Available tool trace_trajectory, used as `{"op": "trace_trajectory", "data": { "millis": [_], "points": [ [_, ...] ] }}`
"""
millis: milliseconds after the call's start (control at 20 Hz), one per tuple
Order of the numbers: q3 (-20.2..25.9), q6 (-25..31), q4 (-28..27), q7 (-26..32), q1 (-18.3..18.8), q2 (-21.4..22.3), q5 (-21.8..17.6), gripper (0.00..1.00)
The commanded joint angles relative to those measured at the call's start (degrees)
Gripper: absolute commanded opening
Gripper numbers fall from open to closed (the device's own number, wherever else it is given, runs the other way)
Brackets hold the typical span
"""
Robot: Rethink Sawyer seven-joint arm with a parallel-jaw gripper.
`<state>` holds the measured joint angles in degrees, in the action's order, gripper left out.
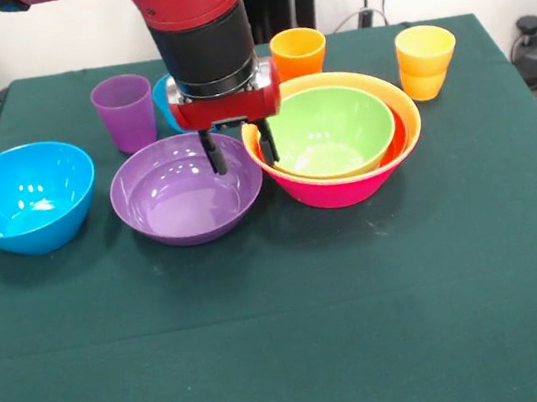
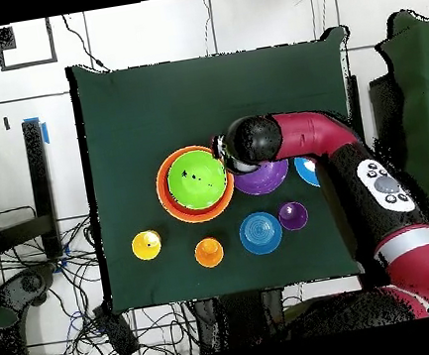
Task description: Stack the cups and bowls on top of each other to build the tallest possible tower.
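Right now we see our tool [image 1: 240,149] hanging from the red and black arm with its two dark fingers spread apart and nothing between them, one finger dipping inside the far rim of the glossy purple plastic bowl [image 1: 186,190] and the other just inside the near rim of the tower [image 1: 334,138], by the green bowl. So the purple rim sits between the fingers, though we cannot tell whether either one touches it. That tower, a large pink bowl holding an orange bowl and a green bowl nested inside, stands immediately to the picture's right of the purple bowl in the front view, almost rim to rim. We judge the coming move to turn on this: keep the fingers open and move back over the small blue bowl. Further out, the big blue bowl [image 1: 24,197] rests well to the other side on the green tabletop [image 1: 289,339]. Behind stand a purple tumbler [image 1: 125,111], an orange tumbler [image 1: 299,52] and a yellow tumbler [image 1: 425,60], with a small blue bowl mostly hidden behind the arm.
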<state>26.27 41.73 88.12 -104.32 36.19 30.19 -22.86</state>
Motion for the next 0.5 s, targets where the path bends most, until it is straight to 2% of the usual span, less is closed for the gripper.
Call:
{"op": "trace_trajectory", "data": {
  "millis": [50,250,500],
  "points": [
    [3.17,2.36,0.41,10.82,1.46,1.21,-3.13,1.00],
    [4.75,12.69,-1.30,14.57,2.96,6.22,-0.21,1.00],
    [6.32,18.52,-2.93,15.11,3.64,7.72,0.42,1.00]
  ]
}}
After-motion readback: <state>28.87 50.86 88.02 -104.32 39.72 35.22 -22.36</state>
